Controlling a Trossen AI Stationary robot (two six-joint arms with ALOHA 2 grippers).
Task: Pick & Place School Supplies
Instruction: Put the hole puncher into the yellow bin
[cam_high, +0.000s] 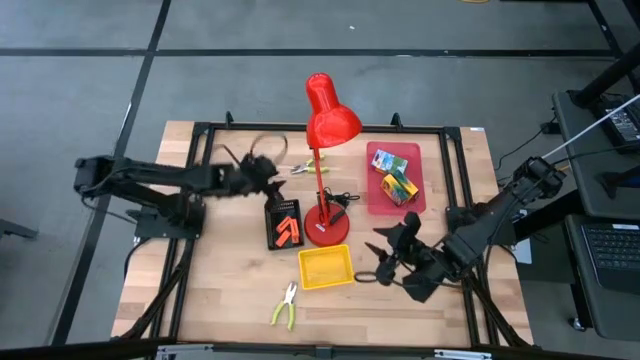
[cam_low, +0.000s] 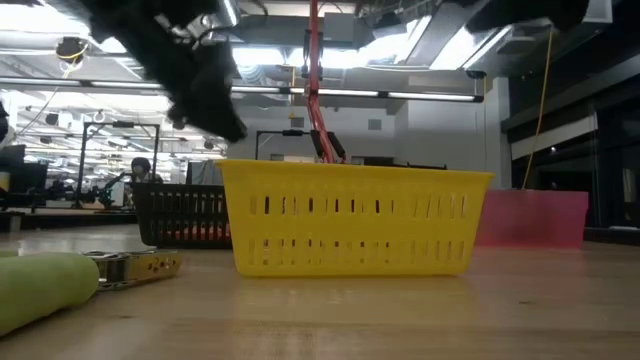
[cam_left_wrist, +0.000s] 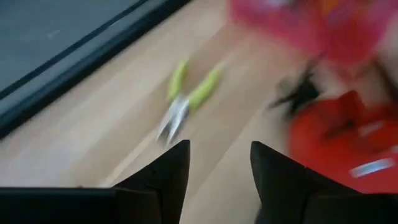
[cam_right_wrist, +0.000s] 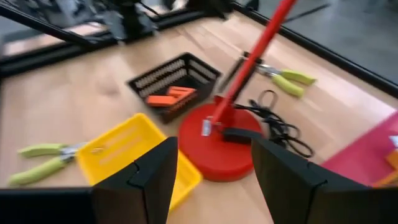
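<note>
Two crayon boxes (cam_high: 398, 182) lie in the pink tray (cam_high: 378, 200) at the right. Orange pieces (cam_high: 287, 229) lie in the black tray (cam_high: 272, 212) left of the red lamp's base. One pair of pliers (cam_high: 304, 167) lies flat behind the lamp, another (cam_high: 286, 306) near the front edge. My left gripper (cam_high: 268, 170) hovers open at the far left of the lamp, short of the far pliers (cam_left_wrist: 186, 99), with nothing between its fingers (cam_left_wrist: 217, 146). My right gripper (cam_high: 382, 248) is open and raised right of the yellow tray (cam_high: 325, 267).
The tall red desk lamp (cam_high: 328, 120) stands mid-table on its round base (cam_right_wrist: 217, 146), and its black cord (cam_right_wrist: 273, 127) is coiled beside the base. The yellow tray (cam_low: 350, 225) has nothing in it. Bare wood lies along the near edge and at the left.
</note>
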